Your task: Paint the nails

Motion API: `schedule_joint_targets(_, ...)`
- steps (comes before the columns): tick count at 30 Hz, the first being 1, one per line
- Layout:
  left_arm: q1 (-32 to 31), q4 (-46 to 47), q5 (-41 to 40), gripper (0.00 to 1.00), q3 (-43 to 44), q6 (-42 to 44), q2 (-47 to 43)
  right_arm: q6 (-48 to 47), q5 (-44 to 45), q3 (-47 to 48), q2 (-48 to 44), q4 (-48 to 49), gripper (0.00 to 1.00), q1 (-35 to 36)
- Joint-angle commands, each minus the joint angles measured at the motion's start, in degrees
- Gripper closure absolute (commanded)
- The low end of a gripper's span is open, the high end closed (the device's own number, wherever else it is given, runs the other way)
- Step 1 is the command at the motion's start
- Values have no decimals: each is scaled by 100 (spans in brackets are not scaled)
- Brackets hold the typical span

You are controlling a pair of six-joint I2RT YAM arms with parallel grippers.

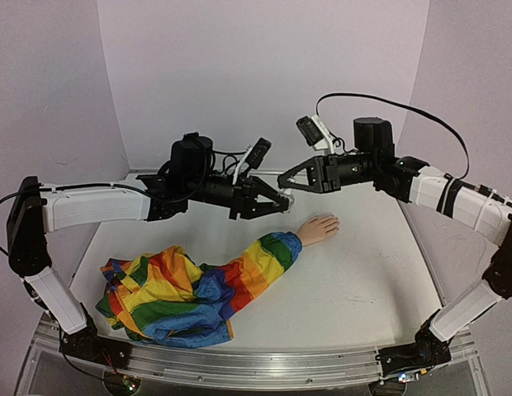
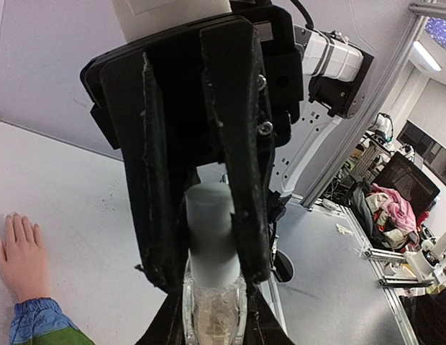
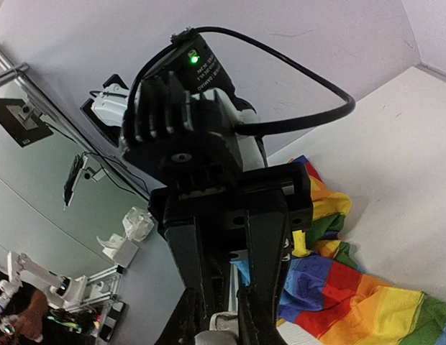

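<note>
The pale mannequin hand (image 1: 320, 228) lies palm down on the white table, ending a rainbow sleeve (image 1: 248, 272). Its nails (image 1: 334, 220) point right and are too small to make out. Above and behind it the two grippers meet in mid-air. My left gripper (image 1: 277, 200) is shut on a small clear bottle (image 2: 214, 316). My right gripper (image 1: 291, 188) comes in from the opposite side, with its fingers (image 2: 241, 180) closed round the bottle's grey cap (image 2: 212, 230). In the right wrist view the cap (image 3: 219, 338) sits between the right gripper's (image 3: 221, 330) jaws. The hand (image 2: 23, 259) shows lower left in the left wrist view.
The rest of the rainbow garment (image 1: 157, 293) lies bunched at the table's near left. White walls (image 1: 264, 74) close off the back and sides. A metal rail (image 1: 239, 367) runs along the near edge.
</note>
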Motion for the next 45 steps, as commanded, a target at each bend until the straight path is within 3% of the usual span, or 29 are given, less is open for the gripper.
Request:
schedule_joint_targets(1,-2,402,-440,100,351,91,-71,-14,-31,0,-171,335,95,-6)
schedule_joint_targets(2,-1,404,-714,100,311,117,-100,-7,70,-7,-164,335,100,-5)
schedule_joint_targets(7,-19,402,-3181,100,18,414,-281,204,1060,-198,-89,458,100,52)
schedule_joint_targets(9,-75,394,-4251,100,-58,658,-346,256,2467,-153,-48,149,100,296)
schedule_joint_targets(12,-315,385,-5652,100,-2,1298,-259,784,5641,279,74,-1009,100,922)
schedule_joint_targets(14,-497,385,-6131,100,101,1710,-144,1208,6823,347,81,-1178,100,1344)
schedule_joint_targets(16,-631,385,-6231,100,187,1850,-46,1324,7079,437,119,-1200,100,1589)
schedule_joint_targets(19,-652,380,-5915,100,237,1745,65,1136,7043,512,137,-1209,100,1599)
schedule_joint_targets(21,-652,376,-5721,100,218,1690,92,858,6547,600,130,-1165,100,1489)
schedule_joint_targets(29,-588,255,-4798,100,50,1490,-22,419,3371,428,-166,-589,38,247)
schedule_joint_targets(31,-380,227,-4015,100,-1,1140,-69,438,2302,434,-133,-488,25,-114)
schedule_joint_targets(34,43,240,-2540,100,-14,472,-61,339,1281,508,-22,-486,14,-358)
schedule_joint_targets(38,226,252,-1113,100,110,184,-34,136,701,483,100,-465,13,-414)
schedule_joint_targets(45,228,261,1,100,256,-99,98,390,-37,243,148,364,35,-419)
